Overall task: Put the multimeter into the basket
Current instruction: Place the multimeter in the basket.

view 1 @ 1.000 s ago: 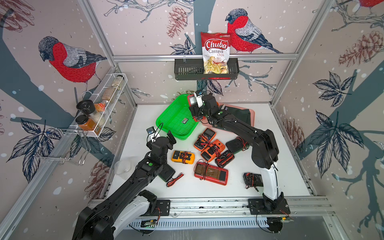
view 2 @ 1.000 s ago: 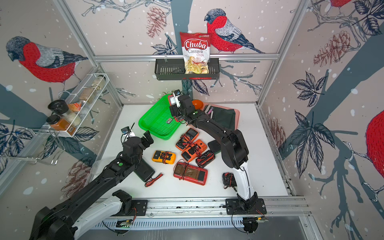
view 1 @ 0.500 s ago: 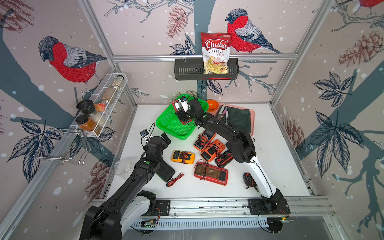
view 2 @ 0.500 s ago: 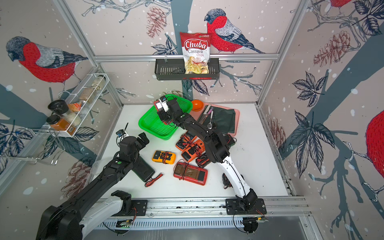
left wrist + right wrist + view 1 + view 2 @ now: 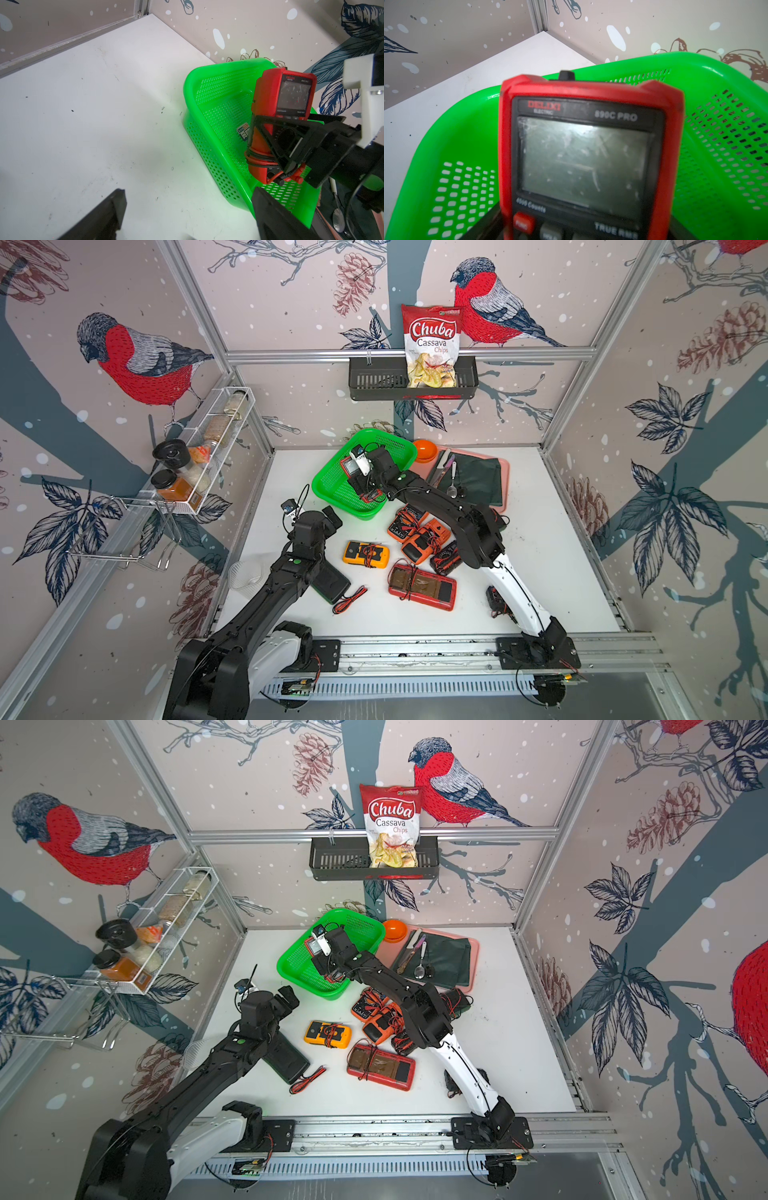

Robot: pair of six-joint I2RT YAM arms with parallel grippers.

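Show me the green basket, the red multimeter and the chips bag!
green basket (image 5: pixel 333 492): in a top view, bare green mesh.
red multimeter (image 5: pixel 294 97): left wrist view, its screen.
chips bag (image 5: pixel 434 339): in a top view, its label.

The multimeter (image 5: pixel 268 97) is red, the perforated basket (image 5: pixel 209 93) green

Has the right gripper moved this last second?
Yes: the right gripper, holding the red multimeter, shifted from beside the orange bowl leftward over the basket.
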